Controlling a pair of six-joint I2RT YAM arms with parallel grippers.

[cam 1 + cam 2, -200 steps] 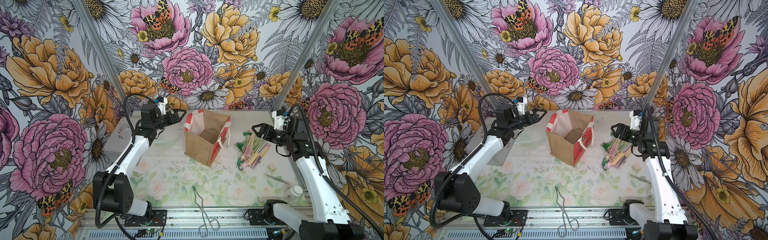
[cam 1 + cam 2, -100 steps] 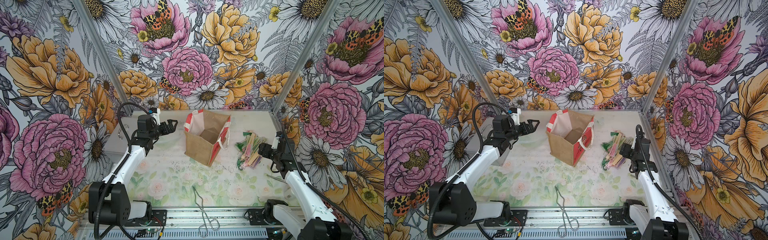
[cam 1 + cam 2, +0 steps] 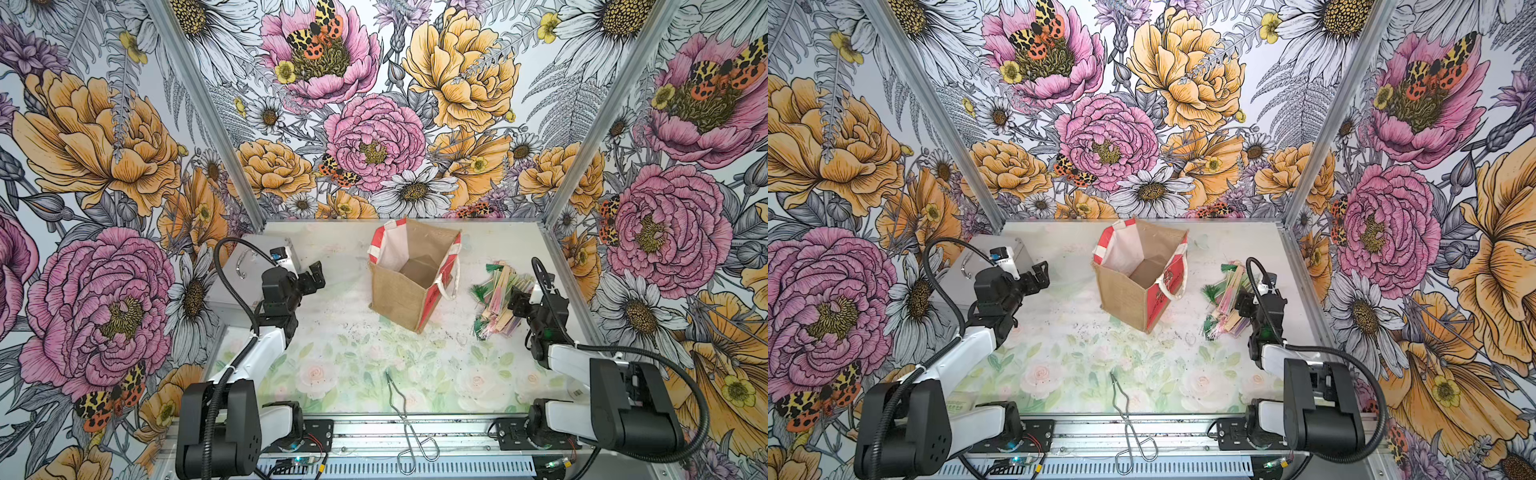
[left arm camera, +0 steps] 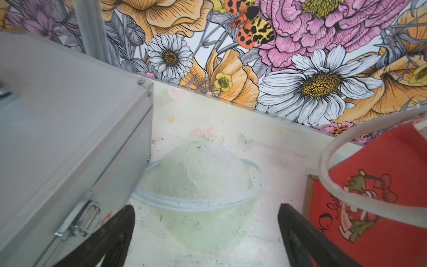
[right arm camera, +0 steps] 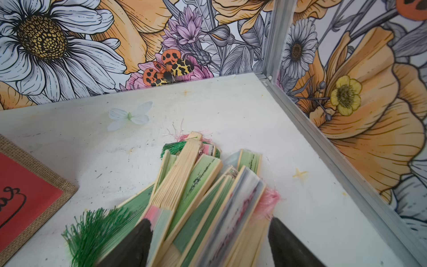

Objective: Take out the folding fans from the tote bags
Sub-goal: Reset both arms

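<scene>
Tan tote bag (image 3: 395,297) standing up in the middle, folding fans (image 3: 498,286) piled to its right, right gripper (image 5: 209,222) spread wide over the pile, left gripper (image 4: 205,208) spread wide, holding nothing

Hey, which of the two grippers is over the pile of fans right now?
The right gripper: it hangs open over the fans beside the tote bag. The left gripper is open too, but by the grey case, left of the bag.

Fans (image 3: 503,286) beside tote bag (image 3: 395,296) (open)
</scene>
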